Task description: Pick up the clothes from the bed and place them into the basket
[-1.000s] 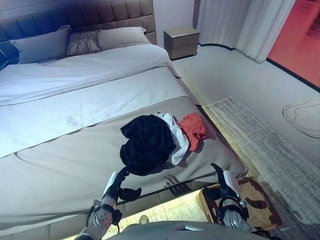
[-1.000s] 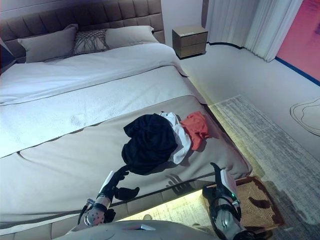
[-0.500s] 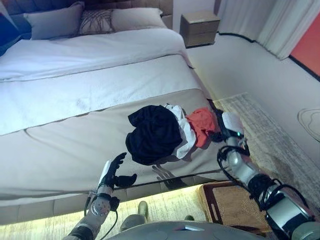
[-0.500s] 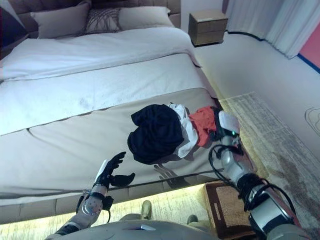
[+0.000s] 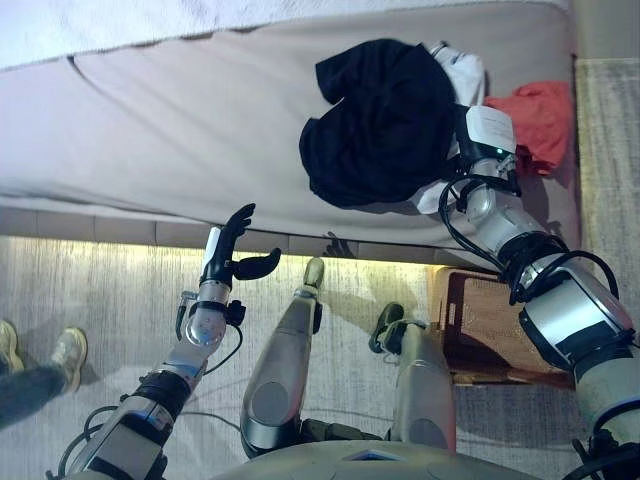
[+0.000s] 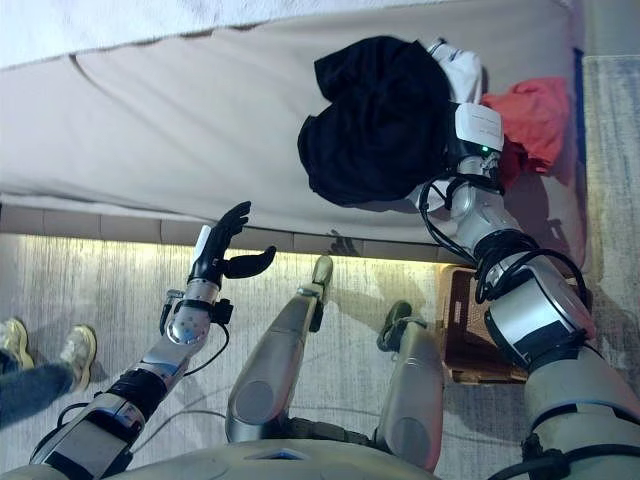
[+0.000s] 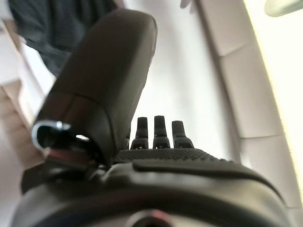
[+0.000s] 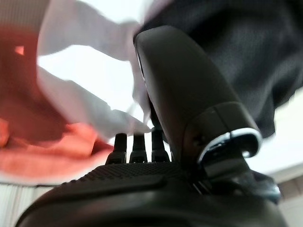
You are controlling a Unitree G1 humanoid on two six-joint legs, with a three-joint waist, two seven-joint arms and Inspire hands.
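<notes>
on the bed (image 5: 180,120), right hand (image 5: 487,140) has reached the clothes (image 5: 385,115)

A warm yellow light glows from under the bed (image 5: 180,120) edge onto the rug (image 5: 90,290). The room is quite bright. Soft shadows lie under the black garment (image 5: 380,115). Both wrist views are blurred up close.

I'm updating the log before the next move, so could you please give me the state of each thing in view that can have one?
Black garment: crumpled on the bed, not lifted.
White garment: partly under the black one.
Red garment: bunched near the bed's edge.
Basket: on the floor beside the bed.
Left hand: open, empty.
Right hand: at the pile, open, empty.
</notes>
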